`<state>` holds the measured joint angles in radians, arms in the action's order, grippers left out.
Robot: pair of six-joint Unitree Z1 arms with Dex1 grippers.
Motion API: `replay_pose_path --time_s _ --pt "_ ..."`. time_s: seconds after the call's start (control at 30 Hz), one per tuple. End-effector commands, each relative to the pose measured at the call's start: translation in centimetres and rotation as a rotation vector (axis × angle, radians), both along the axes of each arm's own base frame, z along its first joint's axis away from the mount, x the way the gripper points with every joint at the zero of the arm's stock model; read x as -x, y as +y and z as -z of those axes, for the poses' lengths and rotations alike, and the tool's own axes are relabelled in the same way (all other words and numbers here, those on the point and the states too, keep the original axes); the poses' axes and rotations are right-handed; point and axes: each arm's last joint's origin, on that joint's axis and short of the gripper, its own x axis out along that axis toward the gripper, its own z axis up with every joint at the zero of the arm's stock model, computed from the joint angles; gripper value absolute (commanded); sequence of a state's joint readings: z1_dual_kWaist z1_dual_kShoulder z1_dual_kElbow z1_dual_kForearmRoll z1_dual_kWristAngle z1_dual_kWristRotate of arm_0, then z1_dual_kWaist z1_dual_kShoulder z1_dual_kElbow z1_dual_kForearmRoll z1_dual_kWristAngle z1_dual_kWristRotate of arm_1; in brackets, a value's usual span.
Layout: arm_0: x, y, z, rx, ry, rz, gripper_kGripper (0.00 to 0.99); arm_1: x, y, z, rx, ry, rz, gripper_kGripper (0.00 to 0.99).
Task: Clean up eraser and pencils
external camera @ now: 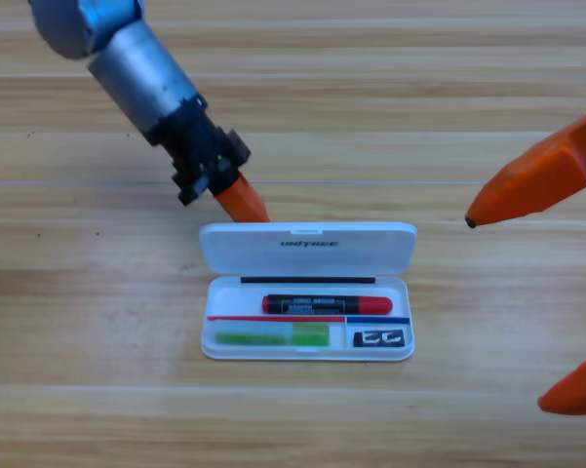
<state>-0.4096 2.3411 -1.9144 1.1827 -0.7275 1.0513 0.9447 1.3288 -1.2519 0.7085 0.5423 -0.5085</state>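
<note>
The white case [307, 249] lies open in the middle of the table, its lid folded back. In its tray lie the black-barrelled pencil with red ends [327, 304], the light green pencil [271, 337] and, at the lower right, the dark eraser [379, 338]. My left gripper [246, 203] reaches down from the upper left. Its orange jaws are shut with nothing in them, and their tip is at the lid's back left edge. My right gripper [507, 312] waits at the right edge, open and empty, partly cut off.
The wooden table [97, 341] surrounds the case on every side. The left arm's grey forearm [141, 63] slants in from the top left corner.
</note>
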Motion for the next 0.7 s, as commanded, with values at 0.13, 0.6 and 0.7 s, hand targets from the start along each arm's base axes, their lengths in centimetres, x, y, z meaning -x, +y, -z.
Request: replay_pose_path --time_s 0.13,0.6,0.7 --pt "4.4 -1.4 -3.2 0.001 -0.031 0.078 0.0 -0.3 -0.3 0.6 0.002 0.016 0.009 0.988" --pt "6.8 -1.0 -7.2 -0.019 -0.085 0.072 0.0 -0.7 0.2 1.1 0.016 0.03 0.007 0.988" --pt "8.1 -0.2 -12.0 0.008 -0.136 0.066 0.0 -0.7 0.2 1.0 0.016 0.031 0.006 0.988"
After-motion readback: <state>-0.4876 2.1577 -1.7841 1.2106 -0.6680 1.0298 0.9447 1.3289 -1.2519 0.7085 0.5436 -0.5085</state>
